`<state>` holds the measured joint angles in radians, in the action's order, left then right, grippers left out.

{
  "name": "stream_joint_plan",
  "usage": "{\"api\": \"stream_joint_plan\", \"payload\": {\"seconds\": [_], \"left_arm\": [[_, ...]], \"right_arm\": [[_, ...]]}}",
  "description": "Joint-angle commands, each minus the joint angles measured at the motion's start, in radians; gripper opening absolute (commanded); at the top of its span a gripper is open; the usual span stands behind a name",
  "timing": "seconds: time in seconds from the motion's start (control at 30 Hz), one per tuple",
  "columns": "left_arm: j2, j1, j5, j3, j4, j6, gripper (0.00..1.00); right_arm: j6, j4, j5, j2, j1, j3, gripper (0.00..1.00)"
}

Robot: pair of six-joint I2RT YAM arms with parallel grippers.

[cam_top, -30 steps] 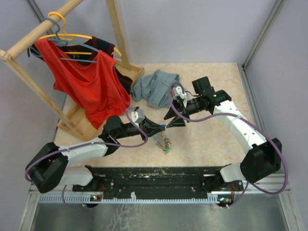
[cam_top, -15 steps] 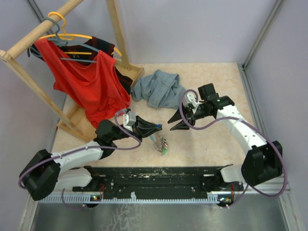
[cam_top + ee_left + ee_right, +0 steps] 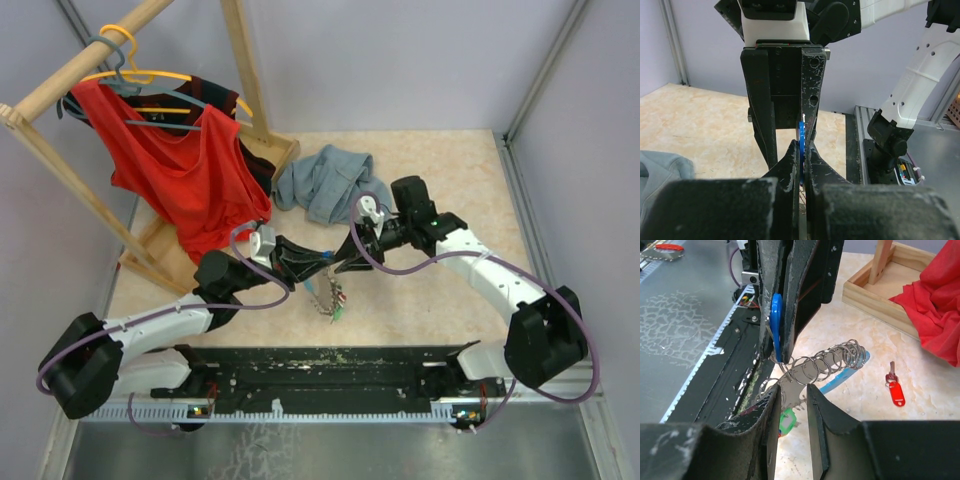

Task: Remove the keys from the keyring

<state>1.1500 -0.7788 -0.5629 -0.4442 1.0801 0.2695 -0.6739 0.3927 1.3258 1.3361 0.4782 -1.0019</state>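
My left gripper (image 3: 322, 262) (image 3: 802, 147) is shut on the flat blue plastic head of a key (image 3: 801, 137) (image 3: 776, 325) and holds it above the table. From that head hangs the keyring's chain of silvery rings (image 3: 825, 362), with its light blue strip (image 3: 847, 374) behind. More keys (image 3: 332, 298) dangle below, one with a green head (image 3: 788, 420). My right gripper (image 3: 345, 262) (image 3: 792, 400) faces the left one tip to tip. Its jaws stand apart on either side of a metal key blade under the rings. A red key (image 3: 895, 387) lies loose on the table.
A grey-blue cloth garment (image 3: 325, 180) lies behind the grippers. A wooden rack with a red top (image 3: 190, 180) on hangers stands at the back left, its base frame (image 3: 880, 290) close by. The black rail (image 3: 330, 365) runs along the near edge.
My right gripper has swung left, up to the left gripper's tips, and its jaws have narrowed. The left gripper has kept its hold and the bunch hangs slightly higher.
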Motion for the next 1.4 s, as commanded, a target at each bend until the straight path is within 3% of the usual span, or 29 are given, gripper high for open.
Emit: {"api": "stream_joint_plan", "payload": {"seconds": [0.0,0.53,0.7,0.97,1.2,1.37], "left_arm": [[-0.003,0.002,0.033,-0.027,0.086,0.025,0.00],[-0.008,-0.010,0.064,-0.033,0.082,0.019,0.00],[-0.016,-0.015,0.074,-0.036,0.056,0.005,0.00],[-0.014,-0.040,0.102,-0.060,0.002,-0.020,0.00],[0.016,-0.050,-0.011,-0.056,0.076,-0.067,0.00],[-0.019,-0.048,-0.028,-0.042,0.039,-0.142,0.00]], "right_arm": [[0.060,-0.092,0.032,-0.001,0.024,-0.008,0.27],[0.103,-0.124,-0.005,0.006,0.043,-0.009,0.19],[0.091,-0.108,0.001,0.005,0.043,-0.019,0.00],[0.065,-0.067,-0.016,0.005,0.043,-0.039,0.00],[0.106,-0.057,-0.025,0.016,0.043,-0.057,0.00],[0.098,0.007,-0.021,0.033,0.043,-0.095,0.00]]}}
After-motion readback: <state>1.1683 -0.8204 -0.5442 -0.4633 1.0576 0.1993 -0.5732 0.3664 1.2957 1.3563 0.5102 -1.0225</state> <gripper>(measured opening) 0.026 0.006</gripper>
